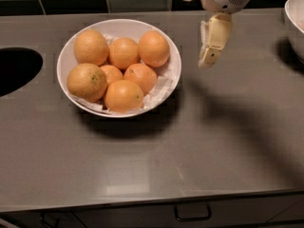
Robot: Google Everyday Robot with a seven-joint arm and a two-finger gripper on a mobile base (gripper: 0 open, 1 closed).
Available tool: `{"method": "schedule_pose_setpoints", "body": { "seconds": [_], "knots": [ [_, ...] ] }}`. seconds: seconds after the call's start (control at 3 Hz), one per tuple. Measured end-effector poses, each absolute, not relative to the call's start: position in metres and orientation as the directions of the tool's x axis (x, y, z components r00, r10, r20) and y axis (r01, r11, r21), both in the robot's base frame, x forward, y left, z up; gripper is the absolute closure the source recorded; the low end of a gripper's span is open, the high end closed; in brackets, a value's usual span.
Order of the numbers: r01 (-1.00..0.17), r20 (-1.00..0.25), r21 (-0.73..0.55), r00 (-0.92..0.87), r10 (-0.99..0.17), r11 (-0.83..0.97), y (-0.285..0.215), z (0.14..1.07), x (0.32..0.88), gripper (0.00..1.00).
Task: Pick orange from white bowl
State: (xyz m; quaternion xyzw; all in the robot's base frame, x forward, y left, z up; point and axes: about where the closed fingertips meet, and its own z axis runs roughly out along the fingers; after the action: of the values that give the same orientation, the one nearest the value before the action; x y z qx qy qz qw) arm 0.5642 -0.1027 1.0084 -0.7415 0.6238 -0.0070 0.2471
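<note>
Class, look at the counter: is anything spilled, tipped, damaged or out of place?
Nothing stands out. The bowl sits upright on the counter, with all seven oranges inside on the paper lining. The gripper hangs beside the bowl, not touching it.

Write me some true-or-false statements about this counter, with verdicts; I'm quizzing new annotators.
1. The white bowl holds seven oranges. True.
2. The tool grips the orange. False: the tool hangs over the counter to the right of the white bowl, and the orange lies at the bowl's back right.
3. A second bowl shows at the right edge. True.
4. The white bowl is lined with green cloth. False: crumpled white paper lines it.
</note>
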Motion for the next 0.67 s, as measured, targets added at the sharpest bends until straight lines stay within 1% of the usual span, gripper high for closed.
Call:
{"method": "schedule_pose_setpoints", "body": {
  "seconds": [0.33,0.67],
  "knots": [
    [-0.919,-0.302,-0.368,0.259,-0.917,-0.139,-0.091,1.003,0.581,0.00],
    [-0.915,-0.317,-0.342,0.326,-0.891,-0.213,-0.068,0.993,0.597,0.00]
  ]
}}
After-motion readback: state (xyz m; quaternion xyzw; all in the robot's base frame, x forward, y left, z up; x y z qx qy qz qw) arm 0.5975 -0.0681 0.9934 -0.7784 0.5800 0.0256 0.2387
